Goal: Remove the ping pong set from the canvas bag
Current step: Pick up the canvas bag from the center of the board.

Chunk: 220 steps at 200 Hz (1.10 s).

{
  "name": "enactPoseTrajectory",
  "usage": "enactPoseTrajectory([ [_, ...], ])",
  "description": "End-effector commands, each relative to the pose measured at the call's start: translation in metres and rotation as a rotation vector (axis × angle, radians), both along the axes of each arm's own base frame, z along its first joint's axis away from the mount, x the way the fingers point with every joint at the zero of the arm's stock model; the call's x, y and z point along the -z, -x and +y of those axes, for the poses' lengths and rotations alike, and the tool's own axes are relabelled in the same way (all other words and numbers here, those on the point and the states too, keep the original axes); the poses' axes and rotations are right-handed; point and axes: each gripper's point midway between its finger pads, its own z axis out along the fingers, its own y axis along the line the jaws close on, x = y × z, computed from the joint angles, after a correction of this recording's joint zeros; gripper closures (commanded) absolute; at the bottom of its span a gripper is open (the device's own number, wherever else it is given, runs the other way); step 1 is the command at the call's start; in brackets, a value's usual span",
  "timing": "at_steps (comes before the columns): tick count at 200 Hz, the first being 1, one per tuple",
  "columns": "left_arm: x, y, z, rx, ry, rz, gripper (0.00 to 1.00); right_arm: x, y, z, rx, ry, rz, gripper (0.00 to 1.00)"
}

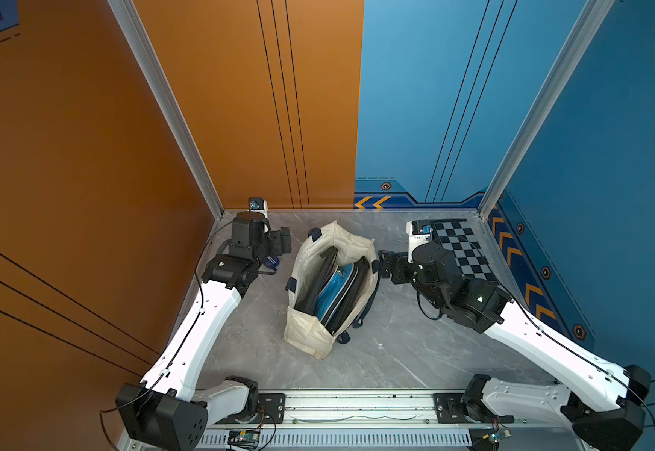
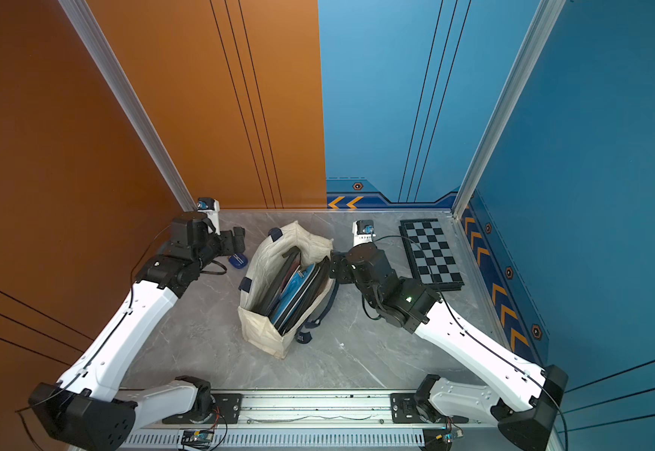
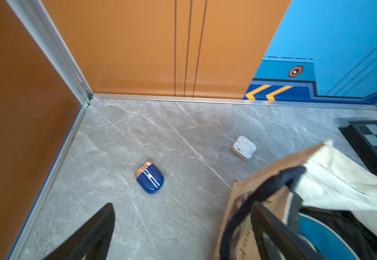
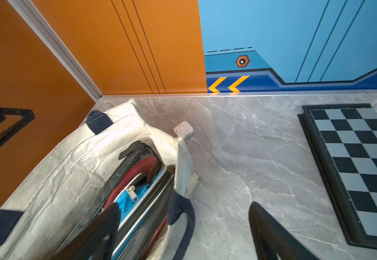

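Ping pong set (image 1: pixel 333 291) unremoved, upright inside canvas bag (image 1: pixel 305 332), mid-tabletop (image 1: pixel 396 351). Left tool (image 1: pixel 282 240) spread, empty, near bag. Right tool (image 1: pixel 383 266) spread at bag rim, pinching nothing. Whole extraction left.

Orange wall (image 1: pixel 240 97), blue wall (image 1: pixel 415 97), grey marble floor (image 1: pixel 396 343)

The cream-white canvas bag (image 4: pixel 55 162) with navy strap handles stands open, holding a black zipped paddle case (image 4: pixel 153 202) that shows red and blue inside. The right gripper (image 4: pixel 183 206) hovers beside the bag's wall, its jaws spread wide. A small white rounded case (image 4: pixel 183 130) lies just beyond the bag. A black-and-grey chequered board (image 4: pixel 351 162) lies well apart from the bag.
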Motion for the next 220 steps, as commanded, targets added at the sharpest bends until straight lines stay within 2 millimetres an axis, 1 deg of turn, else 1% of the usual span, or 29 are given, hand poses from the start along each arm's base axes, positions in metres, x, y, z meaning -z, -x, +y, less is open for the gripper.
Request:
enactPoseTrajectory([
  [1, 0.002, 0.019, -0.028, 0.135, -0.041, 0.063, 0.08, 0.005, 0.001, 0.012, -0.005, 0.016, 0.038, 0.13],
  [11, 0.004, 0.024, -0.04, 0.176, -0.072, 0.074, 0.1, 0.007, 0.001, 0.017, -0.01, 0.019, 0.044, 0.13],
  [24, 0.009, 0.031, -0.055, 0.225, -0.115, 0.088, 0.12, 0.009, 0.0, 0.018, -0.005, 0.019, 0.049, 0.13],
  [37, 0.014, 0.037, -0.068, 0.265, -0.148, 0.104, 0.13, 0.011, 0.001, 0.018, -0.008, 0.013, 0.057, 0.14],
  [38, 0.015, 0.037, -0.069, 0.268, -0.151, 0.105, 0.15, 0.011, 0.001, 0.019, -0.009, 0.012, 0.058, 0.14],
  [41, 0.015, 0.04, -0.072, 0.279, -0.157, 0.107, 0.17, 0.011, 0.002, 0.019, -0.011, 0.009, 0.06, 0.14],
  [62, 0.017, 0.051, -0.091, 0.334, -0.216, 0.105, 0.18, 0.012, 0.003, 0.021, -0.02, -0.007, 0.073, 0.17],
  [72, 0.018, 0.056, -0.098, 0.358, -0.24, 0.103, 0.19, 0.013, 0.004, 0.022, -0.023, -0.01, 0.083, 0.18],
  [90, 0.02, 0.061, -0.104, 0.376, -0.268, 0.114, 0.2, 0.012, 0.006, 0.025, -0.036, -0.034, 0.102, 0.2],
  [102, 0.022, 0.06, -0.099, 0.357, -0.287, 0.122, 0.2, 0.01, 0.009, 0.034, -0.061, -0.05, 0.114, 0.22],
  [115, 0.023, 0.058, -0.088, 0.322, -0.319, 0.128, 0.2, 0.006, 0.014, 0.046, -0.083, -0.034, 0.113, 0.22],
  [125, 0.023, 0.057, -0.078, 0.298, -0.311, 0.132, 0.2, 0.005, 0.019, 0.058, -0.106, -0.011, 0.115, 0.22],
  [139, 0.022, 0.055, -0.063, 0.271, -0.26, 0.14, 0.21, 0.005, 0.026, 0.079, -0.149, 0.003, 0.123, 0.22],
  [154, 0.023, 0.054, -0.047, 0.24, -0.173, 0.157, 0.21, 0.011, 0.03, 0.103, -0.19, 0.011, 0.15, 0.22],
  [165, 0.026, 0.053, -0.039, 0.222, -0.102, 0.173, 0.22, 0.019, 0.03, 0.118, -0.206, 0.021, 0.172, 0.23],
  [188, 0.033, 0.055, -0.036, 0.228, -0.004, 0.208, 0.24, 0.038, 0.029, 0.141, -0.218, 0.029, 0.238, 0.23],
  [202, 0.036, 0.057, -0.037, 0.237, 0.036, 0.218, 0.26, 0.051, 0.024, 0.148, -0.21, 0.01, 0.289, 0.24],
  [220, 0.037, 0.06, -0.042, 0.251, 0.076, 0.208, 0.28, 0.063, 0.017, 0.153, -0.193, -0.022, 0.347, 0.3],
])
